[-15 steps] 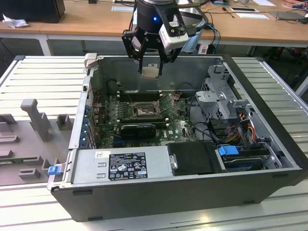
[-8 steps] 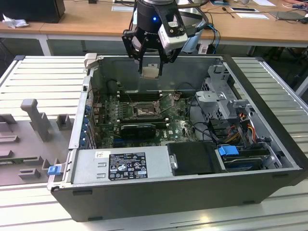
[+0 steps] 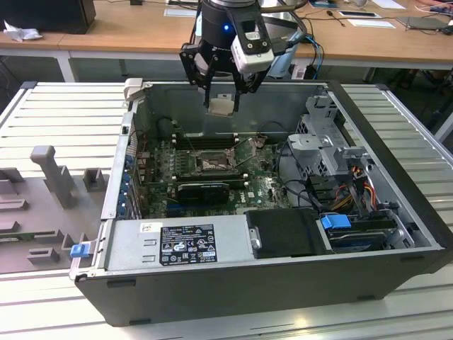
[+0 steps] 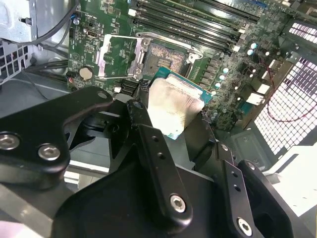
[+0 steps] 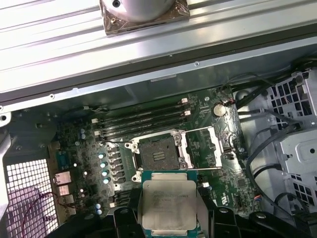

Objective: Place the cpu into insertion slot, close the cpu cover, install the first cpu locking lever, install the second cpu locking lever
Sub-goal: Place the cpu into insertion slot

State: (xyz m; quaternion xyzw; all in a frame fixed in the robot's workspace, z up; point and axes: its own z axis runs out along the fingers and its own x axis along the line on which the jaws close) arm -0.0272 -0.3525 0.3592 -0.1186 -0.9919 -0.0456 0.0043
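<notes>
My gripper (image 3: 221,98) hangs above the open computer case, shut on the cpu (image 3: 221,106), a pale silvery square plate held by its edges. Both wrist views show the cpu (image 5: 168,204) (image 4: 174,105) between the black fingers (image 5: 125,218), well above the motherboard. The insertion slot (image 5: 156,154) (image 3: 211,164) (image 4: 166,55) lies bare below, with its dark centre showing. The cpu cover (image 5: 204,148) (image 4: 118,55) is flipped open beside the slot. In the exterior view the cpu sits high over the back part of the board, a little behind the slot.
Long black memory slots (image 3: 205,140) run behind the socket. A grey power supply (image 3: 177,242) and a black box (image 3: 287,232) fill the case's front. A drive cage with cables (image 3: 327,145) stands at the exterior view's right. Grey fixtures (image 3: 49,170) sit outside the case.
</notes>
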